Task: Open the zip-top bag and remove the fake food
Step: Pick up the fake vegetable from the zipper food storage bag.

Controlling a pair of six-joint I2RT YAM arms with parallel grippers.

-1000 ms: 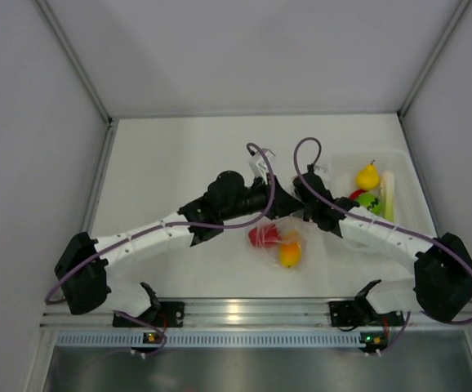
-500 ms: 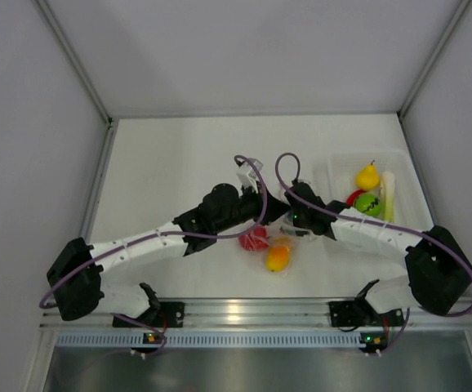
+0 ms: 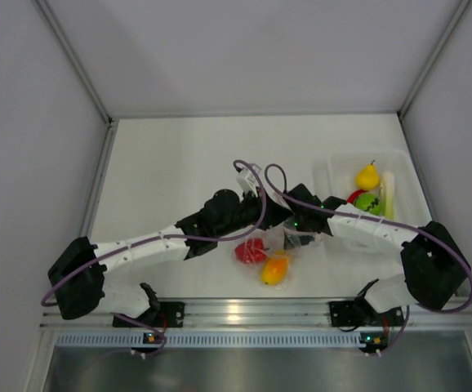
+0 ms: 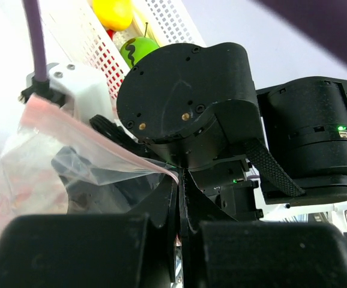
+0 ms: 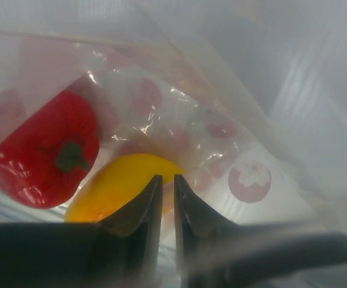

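Fingers of the left gripper [image 4: 181, 183] are pressed together on the end of the pink-red zip strip of the zip-top bag [image 4: 65, 159], just left of the tray [image 3: 338, 167]. The right gripper [image 5: 167, 183] is next to it on the tray side, so close that its black body fills most of the left wrist view. Its fingers are closed to a thin slit, inside the open bag with nothing caught at the tips.

From above, the right gripper points down into the bag, its fingers lower than the left gripper's, beside the tray's near left corner. The bag sags from the left gripper toward the near edge of the table [image 3: 171, 163], away from the tray. Inside the bag are a red pepper [image 5: 44, 153] and, touching it, a yellow-orange piece [image 5: 122, 186], which lies lower and nearer the arms' bases. The film around them is wrinkled and printed with small pink motifs.

In the tray lie a yellow pear [image 3: 367, 176] at the far end, a green ball [image 3: 368, 204] nearer, and a pale stalk [image 3: 389, 194] along the tray's right wall.
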